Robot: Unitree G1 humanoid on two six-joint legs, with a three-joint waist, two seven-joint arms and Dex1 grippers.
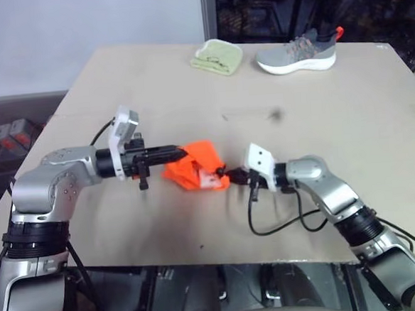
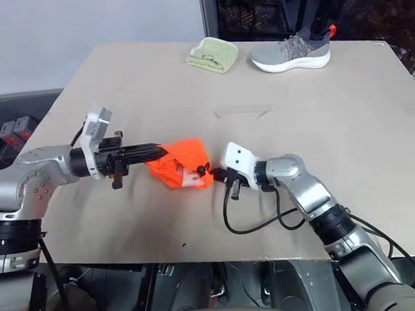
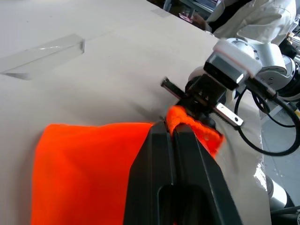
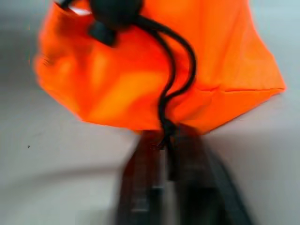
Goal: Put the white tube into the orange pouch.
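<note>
The orange pouch [image 1: 196, 165] hangs just above the table [image 1: 333, 125], stretched between my two grippers. My left gripper [image 1: 181, 154] is shut on the pouch's upper left edge, and a fold of orange fabric is pinched at its fingertips [image 3: 165, 136]. My right gripper [image 1: 227, 174] is shut at the opposite edge. In the right wrist view the thin dark cord [image 4: 174, 79] runs down the pouch [image 4: 140, 84] into its shut fingers. A small white patch [image 1: 209, 177] shows at the pouch's right edge. I cannot tell whether it is the white tube.
A folded pale green cloth [image 1: 217, 56] and a grey sneaker [image 1: 297, 52] lie at the far edge. A black cable [image 1: 273, 225] loops from my right wrist over the table top. A person in white [image 3: 255, 18] is beyond the table.
</note>
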